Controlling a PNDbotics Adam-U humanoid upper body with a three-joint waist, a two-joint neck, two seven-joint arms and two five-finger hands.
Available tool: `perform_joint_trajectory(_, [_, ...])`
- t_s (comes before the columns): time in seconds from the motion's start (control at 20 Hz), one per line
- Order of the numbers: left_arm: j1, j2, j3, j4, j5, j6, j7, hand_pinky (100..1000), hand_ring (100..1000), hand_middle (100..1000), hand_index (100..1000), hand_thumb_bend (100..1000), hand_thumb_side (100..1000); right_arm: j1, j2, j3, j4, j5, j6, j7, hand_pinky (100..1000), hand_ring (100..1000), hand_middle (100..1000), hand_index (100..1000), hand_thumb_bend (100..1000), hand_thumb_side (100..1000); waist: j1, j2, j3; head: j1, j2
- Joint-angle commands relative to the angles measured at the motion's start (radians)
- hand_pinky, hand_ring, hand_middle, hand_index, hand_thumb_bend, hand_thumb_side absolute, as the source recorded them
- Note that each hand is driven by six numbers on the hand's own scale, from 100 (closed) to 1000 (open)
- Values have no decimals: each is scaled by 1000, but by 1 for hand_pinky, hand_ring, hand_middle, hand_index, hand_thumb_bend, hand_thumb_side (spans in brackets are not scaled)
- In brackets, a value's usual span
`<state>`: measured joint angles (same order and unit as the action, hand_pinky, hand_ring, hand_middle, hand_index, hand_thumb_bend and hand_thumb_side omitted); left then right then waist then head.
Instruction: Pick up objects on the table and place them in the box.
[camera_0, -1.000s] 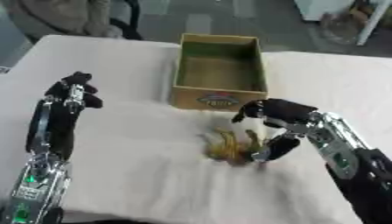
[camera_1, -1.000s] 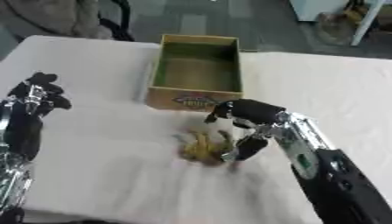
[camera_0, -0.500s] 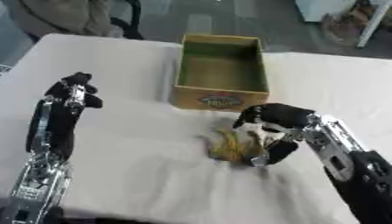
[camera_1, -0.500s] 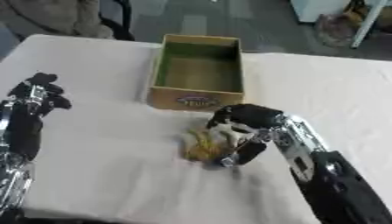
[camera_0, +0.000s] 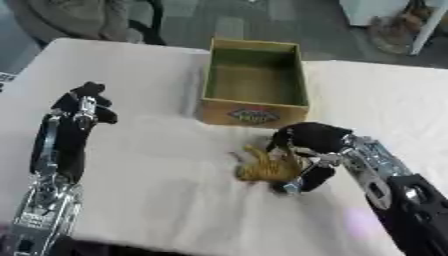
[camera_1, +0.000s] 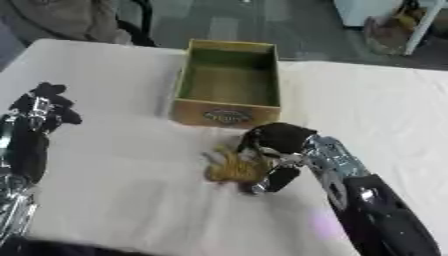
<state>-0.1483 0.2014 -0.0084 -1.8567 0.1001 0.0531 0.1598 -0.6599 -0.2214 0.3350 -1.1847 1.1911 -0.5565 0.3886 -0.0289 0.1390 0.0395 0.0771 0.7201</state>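
Note:
A small yellow-brown object (camera_0: 264, 167) lies on the white tablecloth just in front of the open cardboard box (camera_0: 255, 81). My right hand (camera_0: 311, 145) is over its right side, fingers curled down round it and thumb low beside it, though the closing of the hold does not show. The box stands upright at the middle back, and I see nothing inside it. My left hand (camera_0: 81, 102) hangs over the left part of the table, fingers curled, holding nothing.
The white tablecloth (camera_0: 149, 195) covers the whole table. Beyond the far edge are a chair and grey floor. A white cabinet leg and a bag stand at the far right.
My right hand has lowered onto the yellow-brown object. The left arm has stayed in place.

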Motion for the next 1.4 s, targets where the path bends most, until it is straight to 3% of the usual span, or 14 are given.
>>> perform_joint_trajectory(0.05, [-8, 5, -1, -10, -2, 0, -1, 543, 480, 495, 698, 172, 608, -8, -10, -9, 8, 58, 9, -17, 766, 831, 753, 844, 442, 597, 4, -11, 1, 2, 6])
perform_joint_trajectory(0.3, [-8, 6, -1, -10, -2, 0, -1, 543, 480, 496, 698, 170, 609, -6, -13, -17, 14, 96, 26, -49, 740, 770, 702, 796, 442, 598, 5, -11, 1, 2, 4])
perform_joint_trajectory(0.45, [-9, 5, -1, -10, -2, 0, -2, 543, 480, 496, 698, 169, 609, -5, -13, -22, 17, 105, 40, -79, 634, 646, 598, 699, 444, 664, 5, -11, 0, 2, 2])
perform_joint_trajectory(0.8, [-10, 5, -1, -11, -1, 0, -3, 543, 480, 497, 698, 167, 610, -3, -14, -26, 31, 96, 40, -89, 373, 461, 421, 486, 459, 640, 6, -11, 0, 1, 1])
perform_joint_trajectory(1.0, [-11, 6, -2, -10, -1, 1, -4, 544, 481, 497, 699, 166, 610, -4, -16, -30, 30, 81, 41, -82, 295, 397, 354, 417, 180, 562, 6, -11, 1, 1, 2])
perform_joint_trajectory(1.05, [-11, 6, -2, -10, -1, 1, -4, 544, 481, 497, 699, 167, 610, -4, -16, -31, 28, 77, 44, -83, 276, 379, 336, 400, 100, 503, 6, -11, 1, 0, 2])
perform_joint_trajectory(1.15, [-11, 6, -2, -10, 0, 1, -5, 544, 481, 498, 699, 166, 611, -4, -17, -33, 24, 70, 56, -94, 246, 353, 309, 373, 100, 424, 6, -11, 1, 0, 1])
perform_joint_trajectory(1.4, [-11, 6, -2, -10, -1, 2, -6, 544, 481, 498, 700, 167, 613, -3, -20, -41, 16, 49, 75, -137, 173, 286, 240, 307, 100, 360, 5, -11, 2, 0, 1])
